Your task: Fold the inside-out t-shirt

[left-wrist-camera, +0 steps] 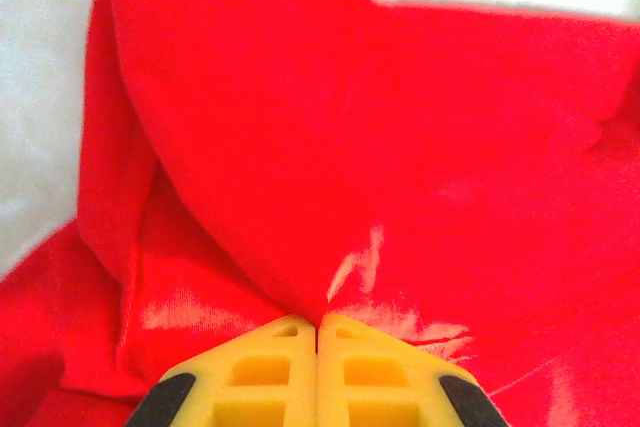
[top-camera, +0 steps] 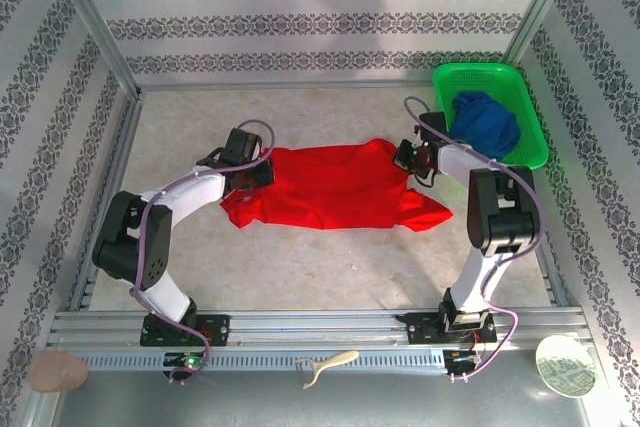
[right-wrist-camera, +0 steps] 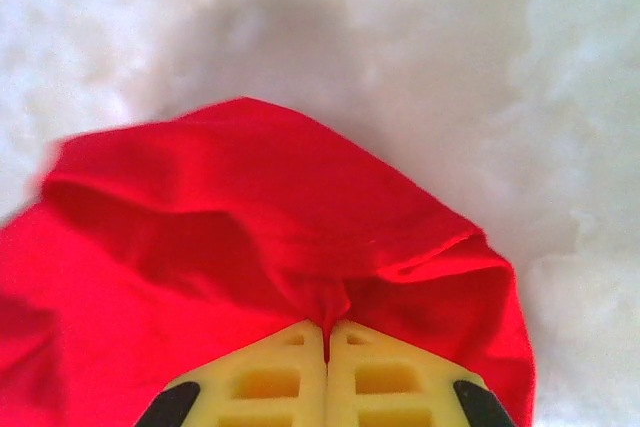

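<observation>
The inside-out t-shirt (top-camera: 335, 187) is bright red and lies spread across the middle of the table, creased, its right corner trailing toward the front. My left gripper (top-camera: 250, 169) sits at its left edge, shut on a pinch of red cloth. Up close, the left gripper (left-wrist-camera: 318, 322) has yellow fingers (left-wrist-camera: 270, 372) pressed together with the t-shirt (left-wrist-camera: 380, 147) bunched at their tips. My right gripper (top-camera: 410, 159) is at the shirt's right edge. In the right wrist view, the right gripper (right-wrist-camera: 327, 327) is shut on a fold of the t-shirt (right-wrist-camera: 250, 217).
A green basket (top-camera: 530, 127) at the back right holds a dark blue garment (top-camera: 487, 122). Patterned walls enclose the table on three sides. A metal rail (top-camera: 320, 327) runs along the near edge, with small items beyond it.
</observation>
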